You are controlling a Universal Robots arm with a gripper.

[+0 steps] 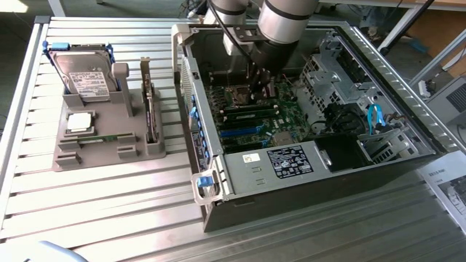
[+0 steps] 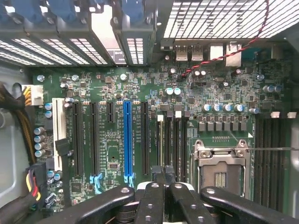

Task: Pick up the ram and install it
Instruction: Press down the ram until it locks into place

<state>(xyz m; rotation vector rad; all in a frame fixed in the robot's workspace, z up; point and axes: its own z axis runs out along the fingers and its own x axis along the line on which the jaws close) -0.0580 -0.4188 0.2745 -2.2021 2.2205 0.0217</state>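
Down inside the computer case (image 1: pixel 218 180), the gripper (image 1: pixel 259 93) is hung low over the motherboard (image 2: pixel 112 154), jaws pinched nearly together. A thin dark edge is seen between the tips, but whether that's the ram can't be told. One ram stick (image 1: pixel 95 141) is seen standing on edge in the grey tray (image 1: pixel 87 164), well away from the tool, outside the case.

Directly under the tips, the row of memory slots (image 2: pixel 173 140) is lined up lengthwise. For seating, the stick probably needs to be kept square to its slot and pressed evenly, not rocked.

Room is tight-ish: the processor socket (image 2: pixel 219 172) is just beside the tool on one side, the blue slot (image 2: pixel 127 140) near on the other. Cables (image 2: pixel 28 182) are kept well off.
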